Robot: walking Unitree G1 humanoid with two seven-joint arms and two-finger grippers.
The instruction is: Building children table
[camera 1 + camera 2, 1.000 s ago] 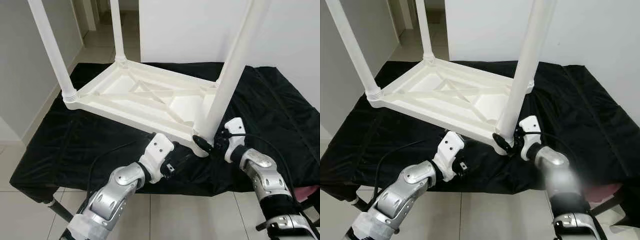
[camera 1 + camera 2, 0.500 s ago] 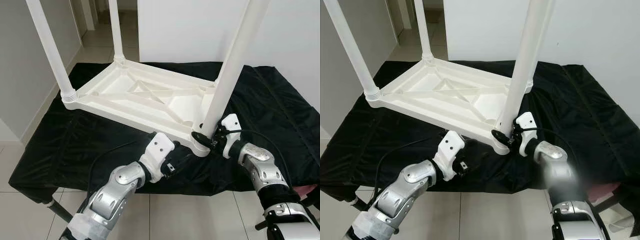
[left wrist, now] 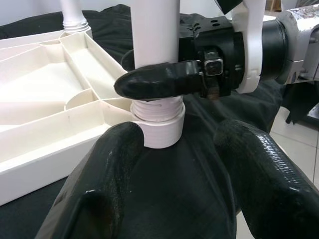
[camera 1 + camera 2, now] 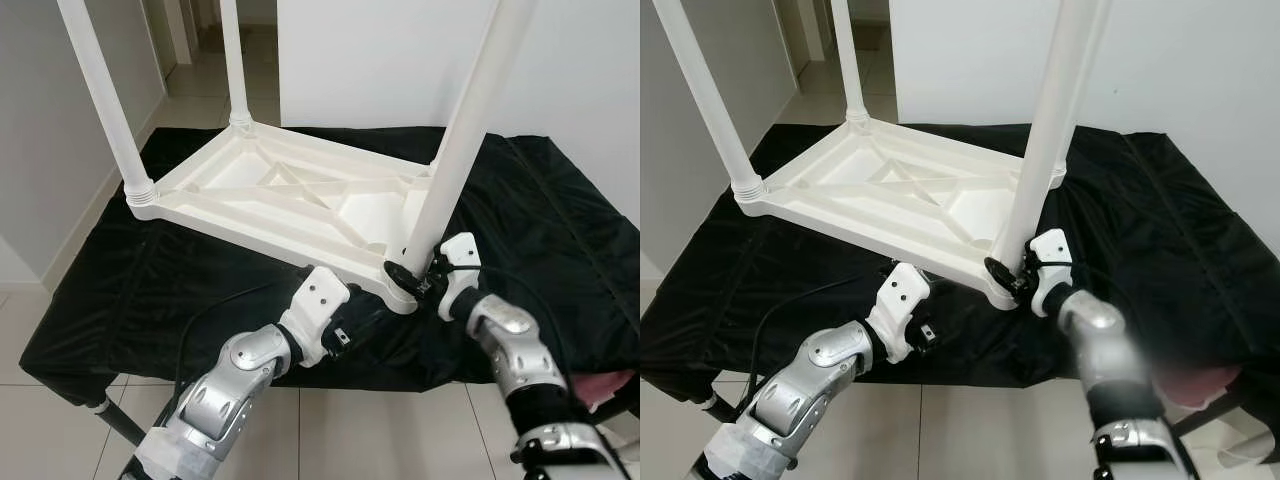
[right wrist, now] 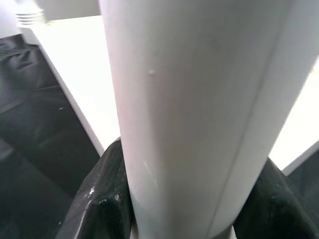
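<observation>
1. The white children's table (image 4: pixel 290 195) lies upside down on a surface draped in black cloth (image 4: pixel 150 290), its ribbed underside facing up. Its long axis runs from the far left to the near right.
2. Three legs already stand up from their corners: the near-left leg (image 4: pixel 105 100), the far-left leg (image 4: pixel 233 60) and the far-right one, half hidden behind the near-right leg (image 4: pixel 455 140).
3. The near-right leg rises almost straight, leaning slightly right. Screw threads show above its corner socket (image 3: pixel 158 130), so it appears not fully seated; finishing it and turning the table over seem to be what remains.
4. The right gripper (image 3: pixel 164 82) is clamped around this leg just above the socket.
5. The left gripper (image 3: pixel 179 164) sits low, near the same corner, fingers spread apart and holding nothing.
</observation>
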